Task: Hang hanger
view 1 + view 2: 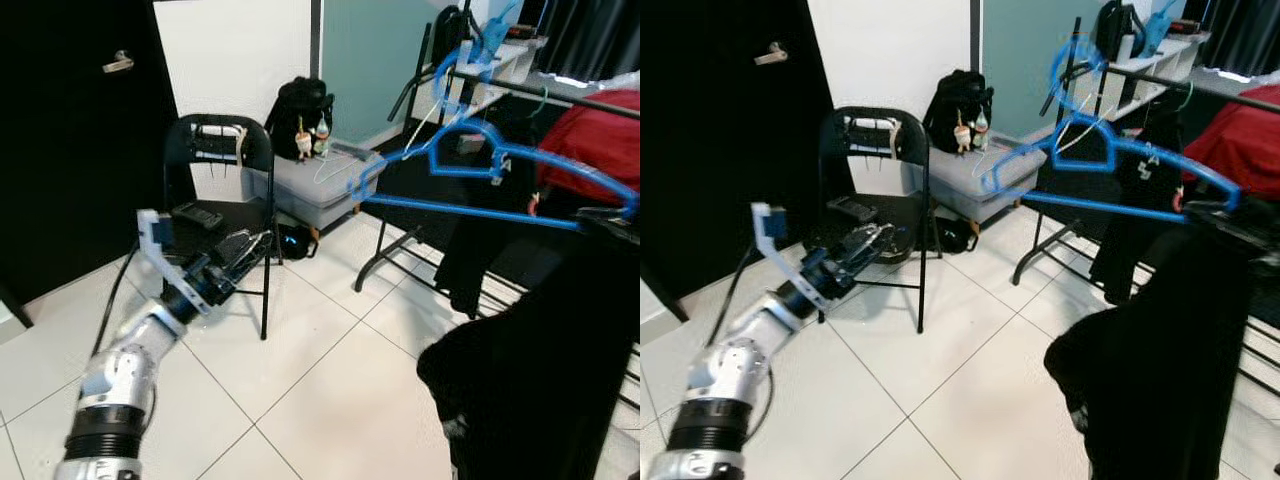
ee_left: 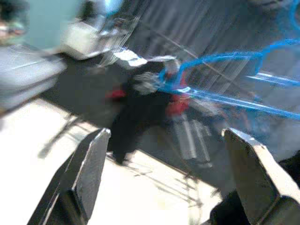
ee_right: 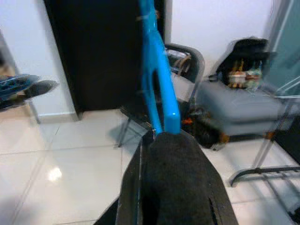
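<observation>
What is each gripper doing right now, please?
Left gripper: open, holding nothing, raised in front of the black folding chair.
Right gripper: shut on the blue hanger.

The blue hanger (image 1: 480,170) ran behind dark cloth at its right end, so the right gripper (image 3: 161,136) holding it was masked there. The left wrist view was smeared by motion, blurring the clothes rack (image 2: 187,140). The hanger's hook tip was too tangled among other hangers to tell.

white tile floor (image 1: 330,400), black folding chair (image 1: 222,190) by white wall (image 1: 235,50), dark door (image 1: 70,130) left, grey storage box (image 1: 315,185)
</observation>
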### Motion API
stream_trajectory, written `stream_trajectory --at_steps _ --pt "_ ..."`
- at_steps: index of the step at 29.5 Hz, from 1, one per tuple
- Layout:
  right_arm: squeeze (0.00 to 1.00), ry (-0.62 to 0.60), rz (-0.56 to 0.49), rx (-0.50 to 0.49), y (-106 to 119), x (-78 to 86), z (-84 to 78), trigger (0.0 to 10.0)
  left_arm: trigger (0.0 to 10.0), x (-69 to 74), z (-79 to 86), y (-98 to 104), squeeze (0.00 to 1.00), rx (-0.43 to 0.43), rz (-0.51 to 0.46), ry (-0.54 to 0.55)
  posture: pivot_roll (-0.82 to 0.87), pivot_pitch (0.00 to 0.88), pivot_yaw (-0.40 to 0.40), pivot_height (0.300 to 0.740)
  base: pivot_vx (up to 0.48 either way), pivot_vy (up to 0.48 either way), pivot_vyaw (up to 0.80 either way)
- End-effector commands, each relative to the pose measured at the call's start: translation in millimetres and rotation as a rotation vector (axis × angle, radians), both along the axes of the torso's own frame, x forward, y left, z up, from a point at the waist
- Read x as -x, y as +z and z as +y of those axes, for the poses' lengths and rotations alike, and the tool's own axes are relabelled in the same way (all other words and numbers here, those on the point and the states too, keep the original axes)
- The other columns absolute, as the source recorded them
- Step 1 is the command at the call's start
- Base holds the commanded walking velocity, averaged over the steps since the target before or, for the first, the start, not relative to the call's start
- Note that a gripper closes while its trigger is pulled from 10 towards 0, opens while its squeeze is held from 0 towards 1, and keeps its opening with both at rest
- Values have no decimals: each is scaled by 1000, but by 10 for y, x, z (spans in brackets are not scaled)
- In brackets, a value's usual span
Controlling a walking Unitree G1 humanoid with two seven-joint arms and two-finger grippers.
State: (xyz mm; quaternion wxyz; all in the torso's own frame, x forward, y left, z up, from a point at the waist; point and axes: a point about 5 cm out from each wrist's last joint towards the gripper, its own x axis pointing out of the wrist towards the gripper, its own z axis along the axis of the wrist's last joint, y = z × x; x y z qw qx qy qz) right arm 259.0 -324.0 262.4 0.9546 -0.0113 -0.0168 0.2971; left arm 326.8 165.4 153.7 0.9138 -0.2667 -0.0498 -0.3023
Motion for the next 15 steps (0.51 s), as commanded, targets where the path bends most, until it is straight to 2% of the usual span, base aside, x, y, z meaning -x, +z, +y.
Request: stream_trajectory --at_steps 1,3,4,5,6,7,8,9,12,13,15 --pt "0 -48 -12 18 -153 -123 171 0 10000 -5 -49 -203 1000 -85 92 103 -205 0 -7 740 0 0 0" --pt "0 -48 -12 18 -153 -123 171 0 10000 -5 -49 -203 1000 -85 92 103 -205 0 -7 740 0 0 0" --pt "0 -83 28 -62 -463 -236 355 0 10000 16 -134 -317 0 -239 115 140 -190 0 -4 740 0 0 0" --pt "0 -83 28 -62 -463 -236 355 0 10000 16 -134 -317 0 -239 115 140 -190 0 -4 740 0 0 0" --pt "0 -104 55 -172 -715 -337 556 0 10000 25 -185 -368 0 -312 119 154 -161 0 -6 740 0 0 0" --pt "0 -104 55 -172 -715 -337 556 0 10000 25 -185 -368 0 -312 119 154 -161 0 -6 740 0 0 0" --pt "0 -79 63 -279 -845 -406 755 0 10000 34 -215 -398 0 -352 117 150 -160 0 0 740 0 0 0" --pt "0 -65 59 -345 -897 -447 880 0 10000 26 -231 -417 0 -370 109 149 -160 0 0 740 0 0 0" --pt "0 -65 59 -345 -897 -447 880 0 10000 26 -231 -417 0 -370 109 149 -160 0 0 740 0 0 0" --pt "0 -39 49 -396 -919 -477 961 0 10000 10 -235 -435 0 -360 108 157 -154 0 5 740 0 0 0" --pt "0 -39 49 -396 -919 -477 961 0 10000 10 -235 -435 0 -360 108 157 -154 0 5 740 0 0 0"
